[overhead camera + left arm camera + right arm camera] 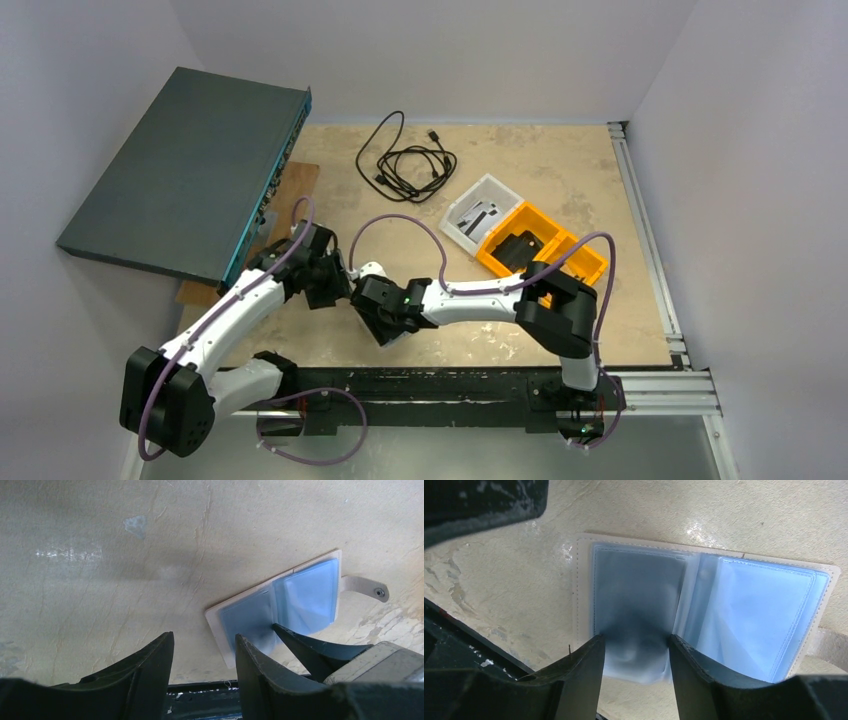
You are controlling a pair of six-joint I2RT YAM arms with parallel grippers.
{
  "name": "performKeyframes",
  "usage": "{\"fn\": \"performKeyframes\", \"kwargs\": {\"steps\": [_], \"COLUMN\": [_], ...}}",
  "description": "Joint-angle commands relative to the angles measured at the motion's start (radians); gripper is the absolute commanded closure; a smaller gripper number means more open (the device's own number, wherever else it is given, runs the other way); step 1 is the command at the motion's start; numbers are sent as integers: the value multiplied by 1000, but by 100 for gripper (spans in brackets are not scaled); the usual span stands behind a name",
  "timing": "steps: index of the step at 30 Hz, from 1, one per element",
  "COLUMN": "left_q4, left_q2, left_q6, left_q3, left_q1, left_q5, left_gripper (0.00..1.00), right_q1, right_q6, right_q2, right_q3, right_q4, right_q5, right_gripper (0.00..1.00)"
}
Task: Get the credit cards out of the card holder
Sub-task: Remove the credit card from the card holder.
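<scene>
The card holder [704,605] lies unfolded on the table, cream-edged with blue-grey plastic sleeves, its closure tab [367,586] pointing right. My right gripper [634,639] is open. Its two fingertips [591,652] rest on the left-hand sleeve, one near the outer edge and one by the fold, and the sleeve puckers between them. My left gripper [205,636] is open and empty, just off the holder's [300,597] near corner. In the left wrist view one of the right gripper's fingers [310,647] reaches onto the holder. No credit cards can be made out. From above, both grippers [335,280] [385,320] hide the holder.
An orange bin [540,250] and a white tray [480,215] stand at the back right. A coiled black cable [405,160] lies at the back. A large dark flat box [185,175] leans at the left. The black rail [440,385] runs along the near edge.
</scene>
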Motion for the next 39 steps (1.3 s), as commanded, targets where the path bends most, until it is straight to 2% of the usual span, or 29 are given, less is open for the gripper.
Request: {"fn": "performKeyframes", "kwargs": {"steps": [1, 5, 12, 18, 21, 25, 33, 39], "left_q4": [31, 52, 104, 179, 227, 292, 373, 339], "left_q2": [-15, -7, 12, 38, 83, 177, 362, 395], "left_q6": [18, 24, 38, 28, 21, 1, -36, -31], "left_q3": [-19, -36, -73, -115, -125, -107, -13, 30], "left_q1": [7, 7, 7, 5, -3, -37, -115, -143], "left_q5": [33, 64, 135, 212, 240, 252, 237, 194], "left_gripper": [52, 52, 55, 76, 83, 86, 90, 90], "right_q1": [-1, -3, -58, -157, -193, -224, -228, -228], "right_q6": [14, 57, 148, 223, 247, 281, 283, 283], "right_q2": [34, 57, 33, -52, -85, -119, -169, -168], "right_q3": [31, 37, -11, -130, -179, -241, -265, -262], "right_q4": [-53, -48, 40, 209, 284, 389, 440, 447], "right_q5": [25, -35, -136, -281, -346, -419, -423, -431], "right_gripper": [54, 61, 85, 96, 98, 98, 97, 97]}}
